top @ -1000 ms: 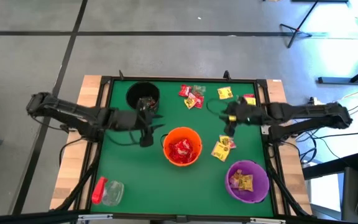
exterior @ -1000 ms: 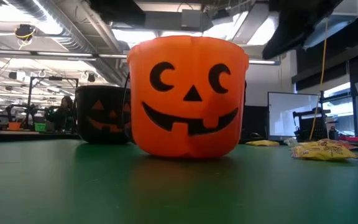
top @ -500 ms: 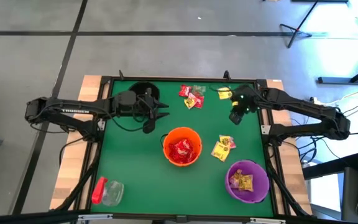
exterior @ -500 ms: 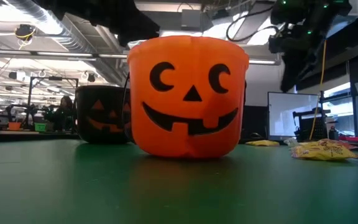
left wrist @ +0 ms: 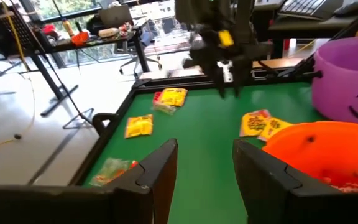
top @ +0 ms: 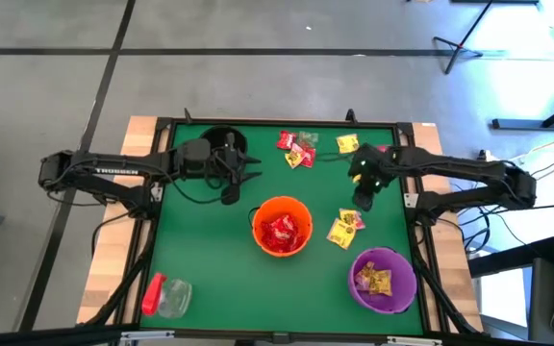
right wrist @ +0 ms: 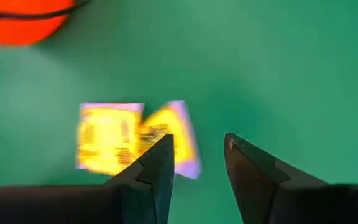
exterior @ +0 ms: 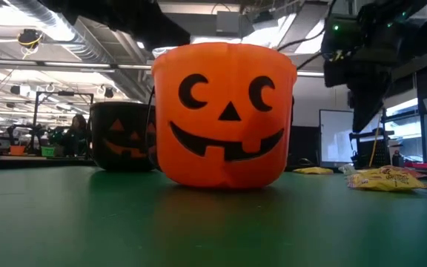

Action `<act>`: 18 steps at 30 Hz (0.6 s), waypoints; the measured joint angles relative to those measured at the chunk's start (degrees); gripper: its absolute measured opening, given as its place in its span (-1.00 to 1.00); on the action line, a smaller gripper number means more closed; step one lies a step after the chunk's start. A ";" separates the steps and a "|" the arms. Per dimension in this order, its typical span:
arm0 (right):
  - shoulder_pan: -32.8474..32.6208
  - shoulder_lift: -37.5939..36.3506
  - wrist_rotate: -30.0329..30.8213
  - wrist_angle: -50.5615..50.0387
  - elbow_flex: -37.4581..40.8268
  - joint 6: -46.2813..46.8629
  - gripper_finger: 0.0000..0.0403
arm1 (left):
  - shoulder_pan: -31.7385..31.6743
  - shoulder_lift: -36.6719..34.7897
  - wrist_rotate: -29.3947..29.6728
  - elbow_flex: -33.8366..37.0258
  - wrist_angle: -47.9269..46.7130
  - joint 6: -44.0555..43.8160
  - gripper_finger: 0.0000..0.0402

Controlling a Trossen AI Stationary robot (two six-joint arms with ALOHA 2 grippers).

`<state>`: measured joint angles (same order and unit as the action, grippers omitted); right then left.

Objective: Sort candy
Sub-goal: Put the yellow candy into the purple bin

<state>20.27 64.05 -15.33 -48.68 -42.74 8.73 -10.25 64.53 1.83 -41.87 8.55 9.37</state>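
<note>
Candy (top: 345, 227) lies loose on the green table (top: 200, 250); red packets fill the orange bucket (top: 281, 226), yellow ones the purple bucket (top: 384, 279); both the left gripper (top: 240, 179) and the right gripper (top: 365, 202) hang spread, empty.

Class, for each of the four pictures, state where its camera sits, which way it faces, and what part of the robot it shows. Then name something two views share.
High view: overhead, facing straight down; both dark arms over the green table.
Low view: table height, facing level; round orange plastic pumpkin bucket, right arm above.
Left wrist view: looks past the open left pincer toward the right arm.
Right wrist view: looks down past the open right pincer at yellow crinkly candy packets.
Shared: the orange bucket shows in all four.
</note>
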 joint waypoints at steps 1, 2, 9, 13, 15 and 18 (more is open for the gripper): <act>-1.12 0.83 -0.57 0.80 0.58 -0.66 -0.32 | -0.22 0.00 0.00 0.00 0.01 0.45 -0.26; -2.54 1.61 -0.48 0.67 0.87 -2.01 -0.32 | -0.47 0.00 -0.01 0.00 0.01 0.84 -0.26; -11.57 8.72 5.11 -0.91 0.85 -5.73 -0.32 | -1.48 0.00 0.00 0.00 0.05 1.59 -0.26; -12.88 12.59 7.22 -0.45 0.85 -5.73 -0.32 | -1.47 0.00 0.00 0.00 0.10 1.51 -0.26; -12.79 14.48 6.26 0.23 0.85 -5.10 -0.32 | -1.47 0.00 0.00 0.00 0.10 1.30 -0.26; -12.77 17.22 4.18 1.71 0.85 -4.65 -0.32 | -1.47 0.00 0.00 0.02 0.10 0.12 -0.26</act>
<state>7.51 81.27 -11.15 -46.97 -41.89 4.08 -11.73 64.53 1.83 -41.85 8.64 9.49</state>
